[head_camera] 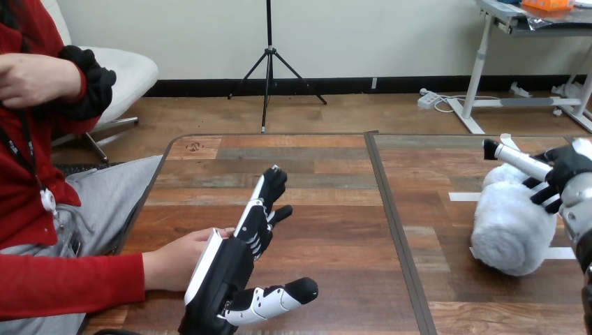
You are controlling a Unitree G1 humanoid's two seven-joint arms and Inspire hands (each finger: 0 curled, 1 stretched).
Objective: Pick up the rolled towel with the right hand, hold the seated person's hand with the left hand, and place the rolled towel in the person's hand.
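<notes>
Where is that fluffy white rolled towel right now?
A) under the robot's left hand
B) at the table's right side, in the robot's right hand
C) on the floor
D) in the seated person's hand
B: the rolled towel is at the table's right side, with the right hand curled round its top, well apart from the person's hand on the table.

Reading no text, label, brand or number anywhere. Noticing only a small round mark (195, 146) at eleven o'clock on the wooden table (328, 216), too small to decipher.
</notes>
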